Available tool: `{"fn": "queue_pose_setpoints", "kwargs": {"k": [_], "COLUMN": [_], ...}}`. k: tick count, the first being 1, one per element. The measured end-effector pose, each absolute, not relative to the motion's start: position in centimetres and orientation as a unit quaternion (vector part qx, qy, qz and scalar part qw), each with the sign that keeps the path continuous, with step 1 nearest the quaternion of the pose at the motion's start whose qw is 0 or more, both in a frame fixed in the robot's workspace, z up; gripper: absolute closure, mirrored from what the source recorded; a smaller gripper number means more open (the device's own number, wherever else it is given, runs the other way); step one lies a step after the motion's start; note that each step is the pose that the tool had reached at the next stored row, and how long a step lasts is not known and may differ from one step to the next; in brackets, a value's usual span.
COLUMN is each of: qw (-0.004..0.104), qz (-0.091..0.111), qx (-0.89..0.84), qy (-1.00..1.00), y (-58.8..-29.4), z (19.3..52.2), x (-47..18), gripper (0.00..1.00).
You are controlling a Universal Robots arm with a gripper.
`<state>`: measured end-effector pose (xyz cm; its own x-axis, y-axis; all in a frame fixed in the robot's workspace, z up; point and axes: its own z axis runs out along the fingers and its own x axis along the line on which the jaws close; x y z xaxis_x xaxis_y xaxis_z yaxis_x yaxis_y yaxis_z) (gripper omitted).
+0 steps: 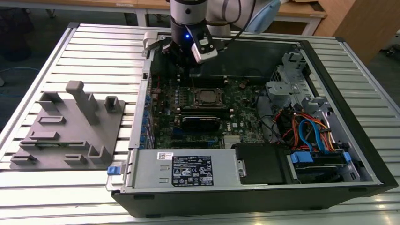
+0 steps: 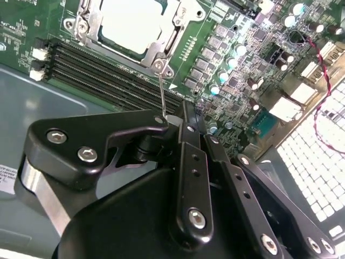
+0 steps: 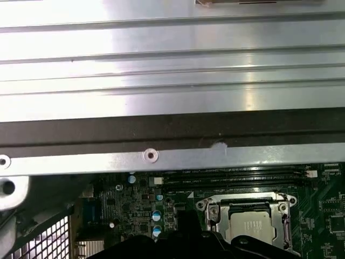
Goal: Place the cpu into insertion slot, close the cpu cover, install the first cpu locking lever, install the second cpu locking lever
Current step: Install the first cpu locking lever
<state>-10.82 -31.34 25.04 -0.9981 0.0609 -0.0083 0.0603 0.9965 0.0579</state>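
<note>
The cpu (image 2: 129, 21) lies flat in the insertion slot (image 1: 194, 90) on the green board, its dull metal top facing up. The cpu cover (image 2: 175, 40) is down around it as a silver frame. A thin wire locking lever (image 2: 161, 91) rises from the socket's corner hinge up to my gripper (image 2: 173, 117). The lever's end disappears between the fingertips, which stand shut on it. In the exterior view the gripper (image 1: 192, 72) hangs just behind the socket, inside the open computer case. In the first wrist view the cpu (image 3: 253, 224) sits below the case's far wall.
Long black memory slots (image 2: 108, 73) run beside the socket. A black card (image 1: 200, 123), the power supply (image 1: 181, 168), and a drive cage with cables (image 1: 312, 136) crowd the case. A grey fixture block (image 1: 69, 131) stands at the exterior view's left on the slatted table.
</note>
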Motion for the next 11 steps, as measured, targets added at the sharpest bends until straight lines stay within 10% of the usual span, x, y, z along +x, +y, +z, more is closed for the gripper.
{"fn": "queue_pose_setpoints", "kwargs": {"k": [11], "qw": [0.005], "qz": [0.029], "qx": [0.029], "qy": [0.999], "y": [-31.3], "z": [25.06], "x": [-10.48], "gripper": [0.9]}}
